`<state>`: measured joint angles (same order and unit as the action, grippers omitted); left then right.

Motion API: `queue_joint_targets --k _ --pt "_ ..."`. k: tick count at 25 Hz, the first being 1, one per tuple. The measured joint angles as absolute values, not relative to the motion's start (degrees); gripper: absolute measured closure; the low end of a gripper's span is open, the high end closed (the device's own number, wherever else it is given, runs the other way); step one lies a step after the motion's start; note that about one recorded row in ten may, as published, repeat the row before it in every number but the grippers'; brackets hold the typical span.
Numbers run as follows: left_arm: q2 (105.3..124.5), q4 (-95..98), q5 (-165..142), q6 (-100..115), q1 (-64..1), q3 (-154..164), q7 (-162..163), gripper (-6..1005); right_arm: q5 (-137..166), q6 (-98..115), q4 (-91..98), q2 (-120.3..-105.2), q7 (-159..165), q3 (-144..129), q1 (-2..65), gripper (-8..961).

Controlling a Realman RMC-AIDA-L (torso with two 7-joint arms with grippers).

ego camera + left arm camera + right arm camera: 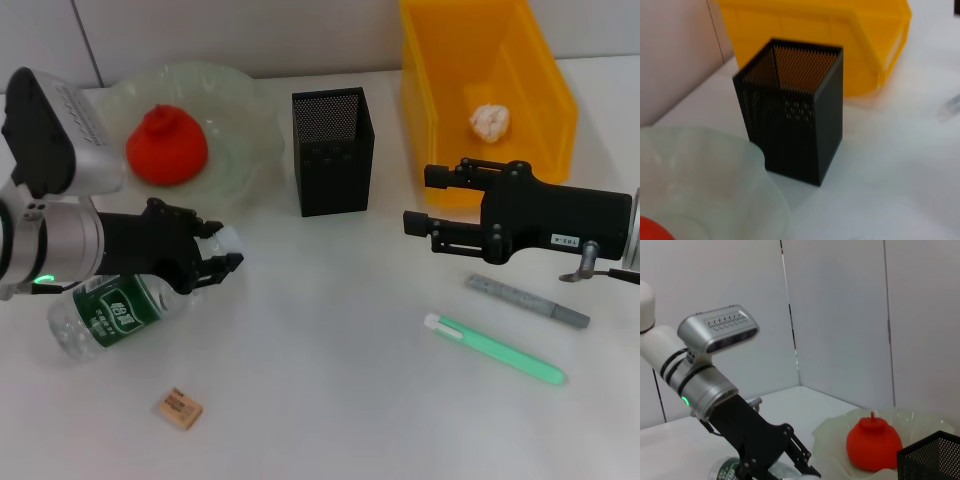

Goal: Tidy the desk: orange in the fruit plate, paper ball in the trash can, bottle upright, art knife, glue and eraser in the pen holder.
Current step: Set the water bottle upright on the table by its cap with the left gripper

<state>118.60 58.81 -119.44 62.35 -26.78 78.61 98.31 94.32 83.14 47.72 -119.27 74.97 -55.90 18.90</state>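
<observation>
Black left gripper (222,252): its fingers are around the cap end of the bottle, above the white desk; whether the pads touch the bottle cannot be told. The right wrist view shows this same gripper (790,460) from the far side, over the bottle.
Bottle (115,310): clear plastic with a green label, lying on its side at the left of the desk, cap end toward the left gripper, its body partly under the left arm.
Right gripper (425,200): black, fingers parted and holding nothing, hanging above the desk just in front of the trash can and right of the pen holder.
Pen holder (333,150): black mesh, square, upright near the middle back of the desk; the left wrist view shows it (795,107) close up, with nothing visible inside.
Trash can (440,110): a yellow bin at the back right, with the paper ball (490,121) lying inside it.
Fruit plate (240,130): pale green and translucent, at the back left, with the orange (166,147) resting in it.
Art knife (527,300): 1 grey bar lying flat below the right gripper.
Glue (495,349): 1 green stick with a white cap, flat on the desk just in front of the art knife.
Eraser (178,408): small and tan, at the front left, near the bottle but apart from it.
</observation>
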Motion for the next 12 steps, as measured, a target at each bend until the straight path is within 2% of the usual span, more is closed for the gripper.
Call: queue_joint_targets --k 12 --pt "118.39 65.47 -113.47 63.68 -22.54 78.27 98.17 529 94.23 83.06 47.72 -119.27 74.97 -55.9 18.9 263"
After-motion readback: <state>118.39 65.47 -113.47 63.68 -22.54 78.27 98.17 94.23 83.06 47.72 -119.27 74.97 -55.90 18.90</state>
